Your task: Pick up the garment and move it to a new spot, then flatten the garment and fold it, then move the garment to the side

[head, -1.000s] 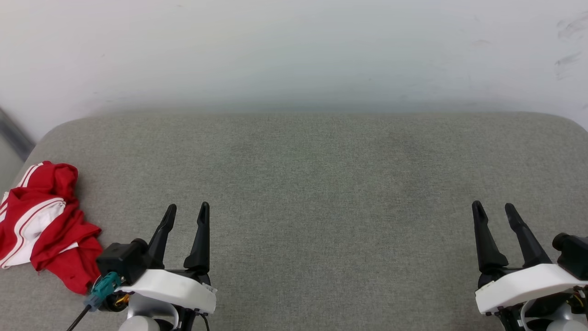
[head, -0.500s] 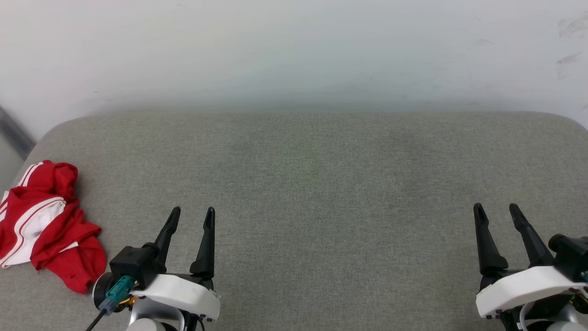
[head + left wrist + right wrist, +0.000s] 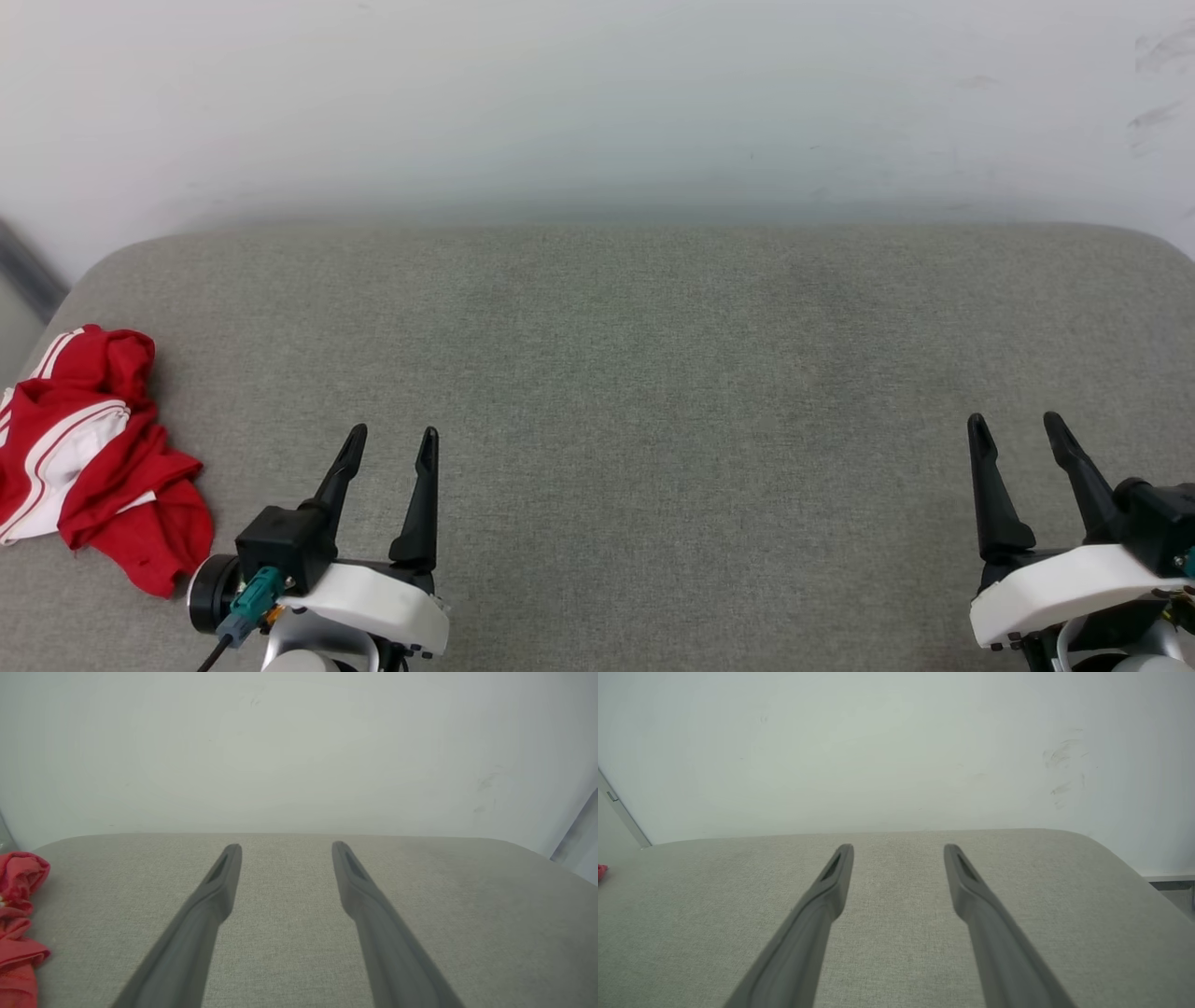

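Since a second ago our left tool (image 3: 393, 434) has drawn back slightly, away from the crumpled thin red jersey (image 3: 93, 457) with white striped trim; our right tool (image 3: 1015, 422) has barely shifted. Both tools stand wide open, holding nothing. We judge nothing is done yet: the jersey lies bunched on the grey fabric-covered tabletop (image 3: 635, 355), near the left tool's left side without touching, well apart from the right tool. Pickup, flattening, folding and setting aside all remain.
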Available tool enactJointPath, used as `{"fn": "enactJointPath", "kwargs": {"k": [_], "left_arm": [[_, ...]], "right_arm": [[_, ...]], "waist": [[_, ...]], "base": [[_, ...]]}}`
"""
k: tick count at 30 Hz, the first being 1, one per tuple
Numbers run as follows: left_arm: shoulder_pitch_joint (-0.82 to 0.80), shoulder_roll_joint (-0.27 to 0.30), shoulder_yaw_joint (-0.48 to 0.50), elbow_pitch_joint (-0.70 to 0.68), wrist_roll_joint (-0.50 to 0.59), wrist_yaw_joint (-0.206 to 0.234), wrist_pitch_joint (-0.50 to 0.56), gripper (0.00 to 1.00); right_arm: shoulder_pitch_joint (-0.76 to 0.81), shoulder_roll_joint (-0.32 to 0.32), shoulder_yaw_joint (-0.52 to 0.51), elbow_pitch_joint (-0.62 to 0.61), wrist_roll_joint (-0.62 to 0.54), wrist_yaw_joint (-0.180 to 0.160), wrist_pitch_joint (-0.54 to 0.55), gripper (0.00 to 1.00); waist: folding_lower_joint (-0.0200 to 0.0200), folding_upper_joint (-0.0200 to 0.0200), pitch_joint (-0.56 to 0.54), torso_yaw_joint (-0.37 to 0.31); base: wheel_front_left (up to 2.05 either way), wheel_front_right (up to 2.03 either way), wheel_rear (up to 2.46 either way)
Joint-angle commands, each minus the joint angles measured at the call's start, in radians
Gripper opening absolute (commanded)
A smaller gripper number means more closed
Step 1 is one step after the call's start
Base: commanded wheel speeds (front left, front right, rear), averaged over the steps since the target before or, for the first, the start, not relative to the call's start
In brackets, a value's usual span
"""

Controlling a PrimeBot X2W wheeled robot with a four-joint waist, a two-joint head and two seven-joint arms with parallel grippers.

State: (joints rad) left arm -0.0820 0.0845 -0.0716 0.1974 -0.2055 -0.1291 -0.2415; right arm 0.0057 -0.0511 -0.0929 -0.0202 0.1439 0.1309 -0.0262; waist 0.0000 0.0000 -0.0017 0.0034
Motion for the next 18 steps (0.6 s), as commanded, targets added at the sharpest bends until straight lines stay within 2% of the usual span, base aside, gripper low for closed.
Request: {"fn": "enactJointPath", "kwargs": {"k": [1,10,18], "left_arm": [[-0.001,0.000,0.000,0.001,0.015,-0.003,-0.008,1.00],[0.000,-0.008,0.009,0.027,0.050,-0.003,-0.024,1.00],[-0.010,-0.013,0.023,0.050,0.044,-0.003,-0.025,1.00]], "right_arm": [[0.003,0.001,-0.002,-0.003,-0.014,0.000,-0.006,1.00],[-0.005,0.002,-0.004,0.012,-0.056,0.000,-0.020,1.00],[-0.012,0.002,-0.006,0.030,-0.042,0.000,-0.027,1.00]], "waist": [[0.0000,0.0000,-0.001,-0.001],[0.0000,0.0000,-0.005,-0.006],[0.0000,0.0000,-0.008,-0.004]], "base": [[0.00,0.00,0.00],[0.00,0.00,0.00],[0.00,0.00,0.00]]}}
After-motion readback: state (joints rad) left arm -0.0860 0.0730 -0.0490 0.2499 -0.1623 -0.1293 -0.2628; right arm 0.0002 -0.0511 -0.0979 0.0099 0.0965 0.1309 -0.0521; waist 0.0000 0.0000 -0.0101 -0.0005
